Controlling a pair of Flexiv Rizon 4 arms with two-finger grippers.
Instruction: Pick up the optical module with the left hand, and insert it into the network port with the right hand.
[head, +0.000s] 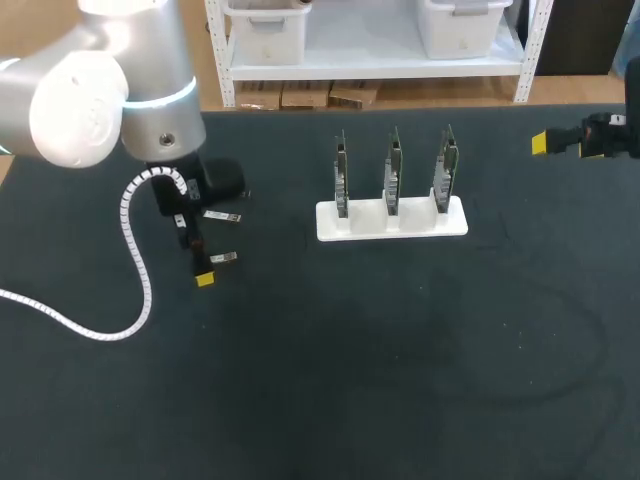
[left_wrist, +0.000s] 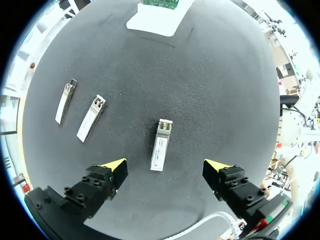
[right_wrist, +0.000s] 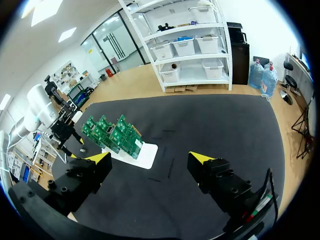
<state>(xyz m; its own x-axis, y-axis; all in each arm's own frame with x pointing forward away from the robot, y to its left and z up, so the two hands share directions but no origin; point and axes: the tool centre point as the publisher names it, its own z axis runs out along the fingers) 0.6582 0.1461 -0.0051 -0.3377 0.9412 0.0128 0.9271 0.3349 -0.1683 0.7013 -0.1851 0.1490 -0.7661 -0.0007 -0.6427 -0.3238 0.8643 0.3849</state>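
left gripper (left_wrist: 166, 166): jaws apart, nothing in them. It hung low over the table (head: 400, 380), well off the rack (head: 392, 222) on my left arm's side.
optical module (left_wrist: 159, 145): flat on the table, between my left fingers but touching neither. It lay on that same side of the rack, well apart from it.
long axis: pointed toward the rack, so it ran crosswise to the line between my left fingertips (left_wrist: 114, 167). Each long side faced a finger.
direction from jaws: straight below and a little ahead, toward the rack. My guess was that a plain drop and squeeze would do, with no wrist turn needed.
other modules (left_wrist: 91, 118): two more lay beside the left gripper, out past one finger and no nearer the rack. I judged them close enough that a sideways drift could nudge one.
right gripper (right_wrist: 150, 160): jaws apart, empty. It hung above the table past the rack's opposite end, looking back at the rack.
boards (head: 393, 175): three green ones stood upright in the rack, side by side. Their detail was too small to read.
nearer arm: left, by far. My right had the whole rack between it and the module.
step: the pick was not yet made, so lift, handover and insertion were all left to do.
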